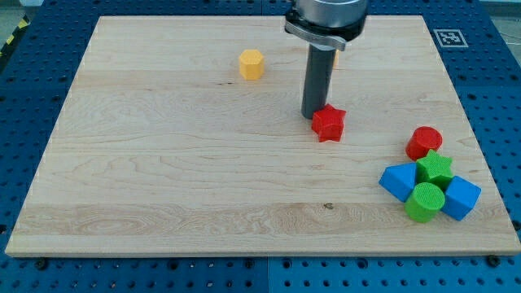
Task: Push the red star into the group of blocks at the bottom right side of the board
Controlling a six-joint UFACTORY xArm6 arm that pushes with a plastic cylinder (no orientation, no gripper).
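My tip appears to touch the red star, which sits just at its lower right. Behind my rod, a yellow block is mostly hidden. A black-and-white marker tag, unreadable, lies at the board's top-right corner.

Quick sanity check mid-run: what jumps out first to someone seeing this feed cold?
The dark rod drops from the view's top, my tip right against the red star at its upper left. At the bottom right sits a tight cluster: red cylinder, green star, green cylinder, two blue blocks. A yellow block sits alone near the top.

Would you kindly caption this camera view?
My tip touches the red star, up-left of the bottom-right group.
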